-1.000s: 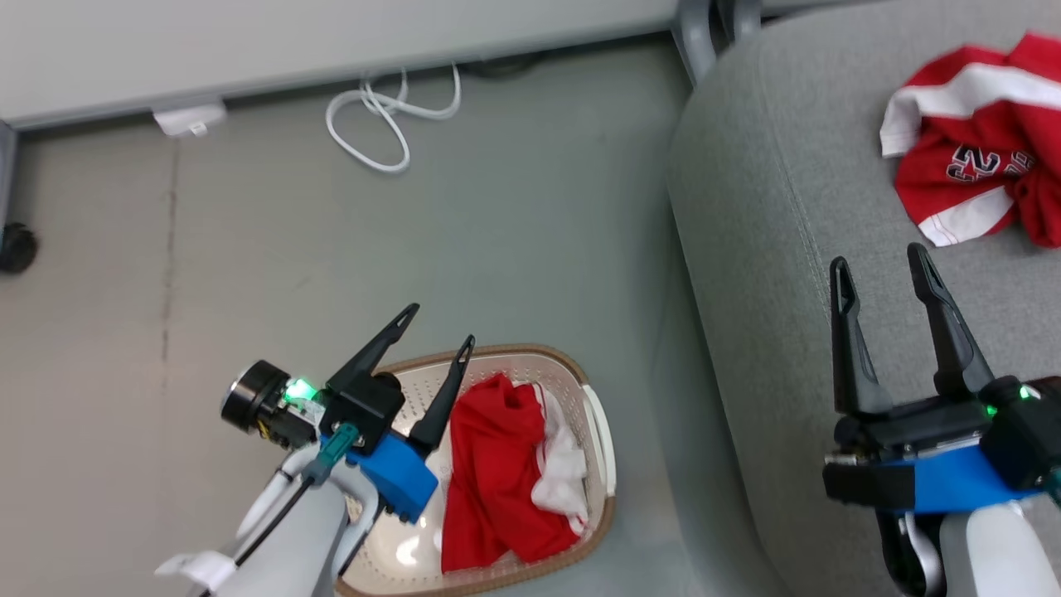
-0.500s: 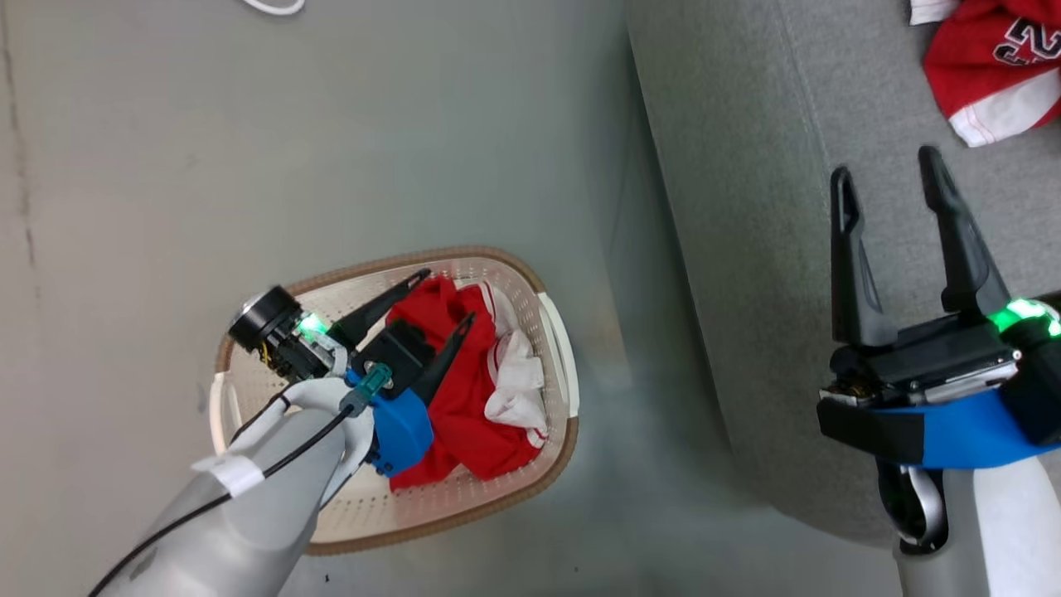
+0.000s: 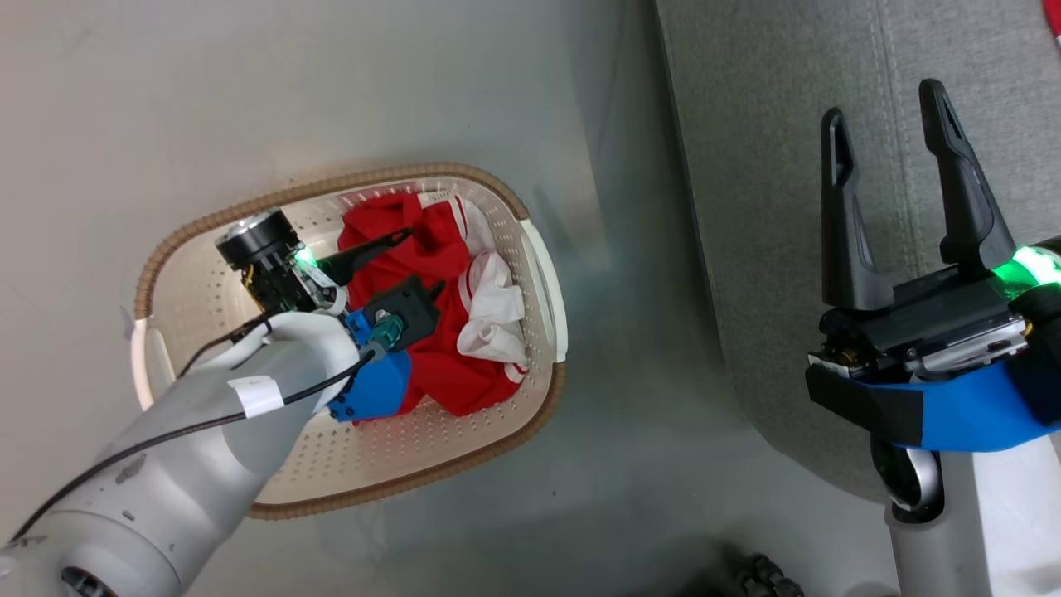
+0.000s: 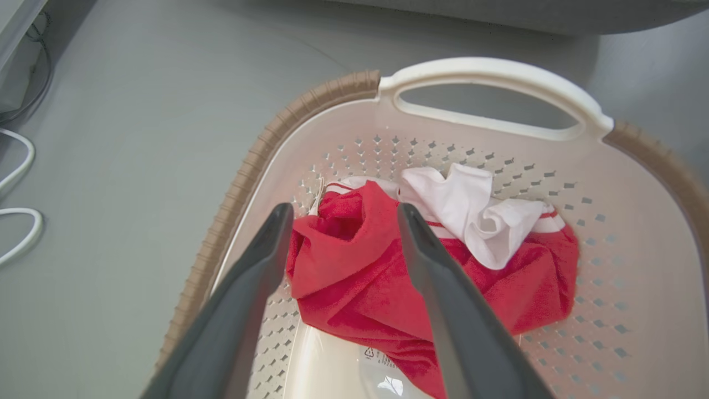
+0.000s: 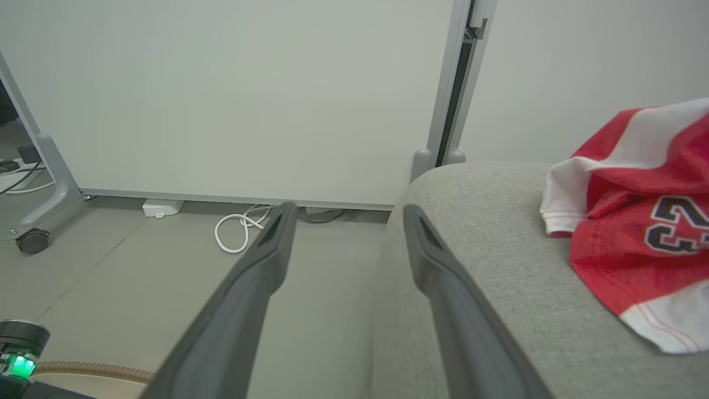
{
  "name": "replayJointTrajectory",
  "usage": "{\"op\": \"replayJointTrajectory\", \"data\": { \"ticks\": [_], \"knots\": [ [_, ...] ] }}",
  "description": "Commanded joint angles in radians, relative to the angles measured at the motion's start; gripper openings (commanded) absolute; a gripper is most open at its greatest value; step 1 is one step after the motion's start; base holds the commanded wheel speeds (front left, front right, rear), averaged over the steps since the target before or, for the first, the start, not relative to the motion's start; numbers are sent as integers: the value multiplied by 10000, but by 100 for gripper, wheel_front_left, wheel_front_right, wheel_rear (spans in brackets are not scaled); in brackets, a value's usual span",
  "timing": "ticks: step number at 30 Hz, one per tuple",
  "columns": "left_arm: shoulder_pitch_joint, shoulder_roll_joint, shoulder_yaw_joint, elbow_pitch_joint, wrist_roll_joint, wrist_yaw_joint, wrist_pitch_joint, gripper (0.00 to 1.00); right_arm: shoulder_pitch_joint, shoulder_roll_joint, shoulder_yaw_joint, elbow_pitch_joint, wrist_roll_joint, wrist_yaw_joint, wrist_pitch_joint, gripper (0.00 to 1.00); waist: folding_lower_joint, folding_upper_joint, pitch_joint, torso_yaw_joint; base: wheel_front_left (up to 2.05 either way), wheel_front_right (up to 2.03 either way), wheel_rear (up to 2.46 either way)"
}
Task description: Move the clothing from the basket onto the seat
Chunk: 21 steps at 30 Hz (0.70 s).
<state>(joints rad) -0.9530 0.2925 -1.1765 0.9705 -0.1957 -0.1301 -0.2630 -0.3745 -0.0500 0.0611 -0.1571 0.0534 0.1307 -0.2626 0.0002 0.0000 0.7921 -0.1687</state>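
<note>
Red shorts (image 3: 448, 348) with a white-striped waistband lie crumpled in the cream basket (image 3: 543, 274) on the floor. My left gripper (image 3: 424, 261) is open inside the basket, just above the shorts, fingers astride a red fold; I cannot tell if they touch it. In the left wrist view the shorts (image 4: 360, 288) lie between and beyond the left gripper (image 4: 344, 209), near the basket's handle (image 4: 498, 69). My right gripper (image 3: 883, 104) hangs open and empty over the grey seat (image 3: 771, 191). The red jersey (image 5: 637, 233) with dark numerals rests on the seat (image 5: 487, 266), right of the right gripper (image 5: 350, 208).
The basket stands on grey floor just left of the seat's rounded edge. In the right wrist view a coiled white cable (image 5: 238, 227) lies by the pale wall panel (image 5: 221, 94). A castor (image 5: 32, 241) stands at far left.
The head camera has tilted down, so the jersey has slid out of its view. My left gripper has dropped into the basket, from above its rim to just over the shorts. Both grippers stay open.
</note>
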Motion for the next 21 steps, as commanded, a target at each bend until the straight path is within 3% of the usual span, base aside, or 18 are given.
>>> {"op": "replayJointTrajectory", "data": {
  "ticks": [1, 8, 21],
  "knots": [
    [-289, 50, -234, 135, -70, -5, -26, 100, -195, -8, 22, -96, 15, 1, -34, 100, -2, 0, 192, 19, 0, 0, 0],
    [-1066, -71, -984, 975, 180, -5, -26, 100, -132, -7, 34, -239, 177, 1, -34, 100, -2, 0, 819, -245, 0, 0, 0],
    [-1374, -520, -1066, 2018, 1147, -6, -26, 100, -19, -6, 41, -386, 277, 1, -34, 100, -2, 0, 1446, -414, 0, 0, 0]
  ]
}}
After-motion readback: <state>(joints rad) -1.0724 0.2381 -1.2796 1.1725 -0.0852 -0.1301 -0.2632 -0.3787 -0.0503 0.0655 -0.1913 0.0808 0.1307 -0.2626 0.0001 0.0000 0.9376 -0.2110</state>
